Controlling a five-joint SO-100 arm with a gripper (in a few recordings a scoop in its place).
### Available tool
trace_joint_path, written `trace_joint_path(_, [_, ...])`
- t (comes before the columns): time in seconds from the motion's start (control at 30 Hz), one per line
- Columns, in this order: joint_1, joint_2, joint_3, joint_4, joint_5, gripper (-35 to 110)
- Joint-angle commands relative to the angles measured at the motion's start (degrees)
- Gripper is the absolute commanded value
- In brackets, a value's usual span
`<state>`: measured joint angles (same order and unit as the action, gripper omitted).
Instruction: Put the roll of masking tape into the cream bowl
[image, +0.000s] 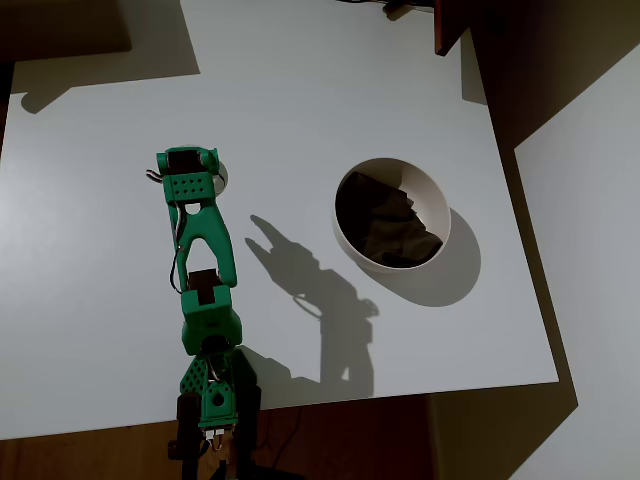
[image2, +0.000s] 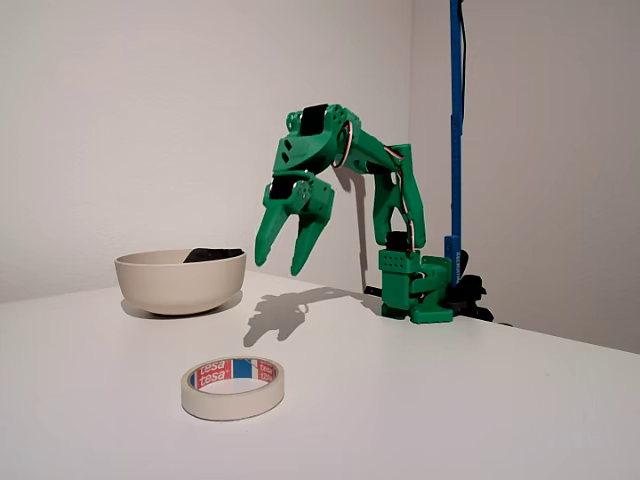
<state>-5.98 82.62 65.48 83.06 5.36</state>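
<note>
One blue pole (image2: 455, 130) behind arm (image2: 395, 200)

In the overhead view, the roll of masking tape (image: 219, 178) is almost wholly covered by the green gripper (image: 190, 165), and only a pale sliver is seen at the gripper's right side. The fingertips are hidden beneath the gripper's body there. The arm's base (image: 210, 440) is cut off by the bottom edge. The dark contents (image: 385, 222) of the cream bowl (image: 440, 205) cannot be identified. In the fixed view, the blue pole (image2: 456, 120) is cut off by the top edge.
</note>
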Motion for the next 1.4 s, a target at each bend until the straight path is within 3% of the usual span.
trace_joint_path(0.0, [1.5, 0.1, -3.3, -1.1, 0.2, 24])
trace_joint_path(0.37, [5.0, -11.6, -8.9, -2.7, 0.1, 25])
trace_joint_path(0.7, [0.8, -18.6, -17.8, 0.4, 1.6, 26])
trace_joint_path(1.37, [-1.3, -26.6, -18.5, -0.5, 3.0, 26])
